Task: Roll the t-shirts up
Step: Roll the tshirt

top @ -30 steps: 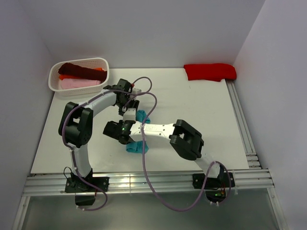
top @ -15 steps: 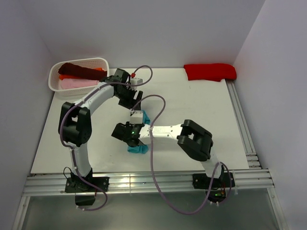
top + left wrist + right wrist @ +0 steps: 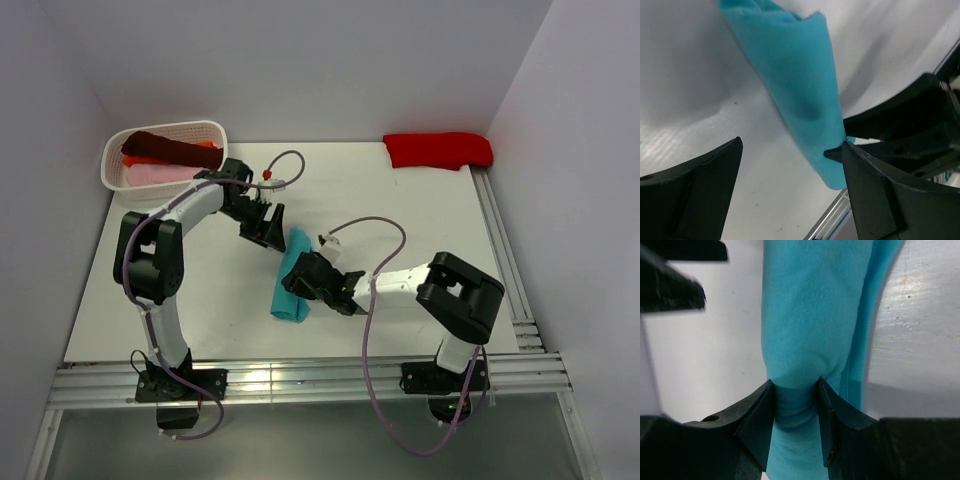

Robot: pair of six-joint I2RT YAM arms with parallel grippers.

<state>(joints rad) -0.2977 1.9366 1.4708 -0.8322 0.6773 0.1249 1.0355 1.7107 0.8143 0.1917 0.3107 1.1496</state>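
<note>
Overhead view with both wrist views. The teal shirt (image 3: 289, 300), rolled into a long narrow bundle, lies on the white table (image 3: 430, 240) nearer the arm bases than the basket (image 3: 215, 130) and to its right. The right gripper (image 3: 297, 283) pinches this roll across its width, the cloth bulging on either side of the two fingers (image 3: 760, 415). The left gripper (image 3: 272, 228) hangs over the roll's end nearest the basket, jaws spread wide and gripping nothing. In the left wrist view one fingertip (image 3: 832, 152) sits at the cloth's edge; contact cannot be told. In the basket lie maroon (image 3: 165, 148), orange (image 3: 205, 146) and pink (image 3: 160, 175) shirts. A red shirt (image 3: 438, 150) lies far right of the basket, at the table's back edge.
</note>
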